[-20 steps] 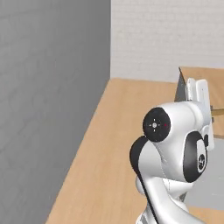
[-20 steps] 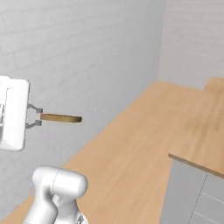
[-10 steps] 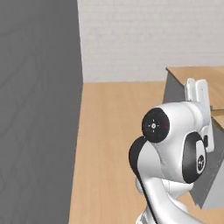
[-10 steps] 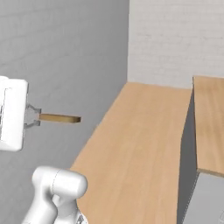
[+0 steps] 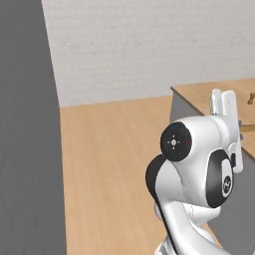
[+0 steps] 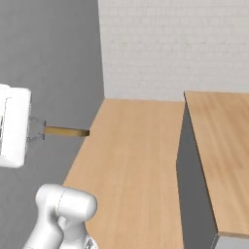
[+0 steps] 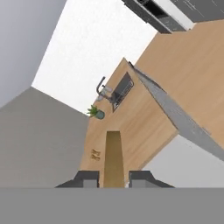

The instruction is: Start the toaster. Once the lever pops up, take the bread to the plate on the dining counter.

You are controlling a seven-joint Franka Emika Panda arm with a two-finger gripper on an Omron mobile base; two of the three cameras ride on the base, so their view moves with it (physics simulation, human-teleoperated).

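My gripper (image 6: pixel 39 130) is shut on the bread (image 6: pixel 65 131), a thin tan slice seen edge-on that sticks out level from the fingers. In the hand view the bread (image 7: pixel 113 155) runs straight up between the two dark fingertips (image 7: pixel 87 177) of the gripper (image 7: pixel 113 178). The dining counter (image 6: pixel 221 141), a light-wood top on a grey base, lies ahead to the right, and its far left corner (image 5: pixel 209 94) shows behind my arm. The bread's edge (image 5: pixel 247 128) peeks out past the white hand. The toaster and the plate are out of view.
A dark grey wall (image 6: pixel 48 73) stands on the left and a white brick wall (image 6: pixel 170 44) at the back. Light wood floor (image 6: pixel 131 160) runs between wall and counter. On the counter are a sink (image 7: pixel 123 89) with a faucet (image 7: pixel 102 89), a potted plant (image 7: pixel 96 112) and a small tan object (image 7: pixel 95 153).
The whole picture has swung, so the base has turned: the grey wall slid left and the dining counter came further into view. The bread stays held the same way.
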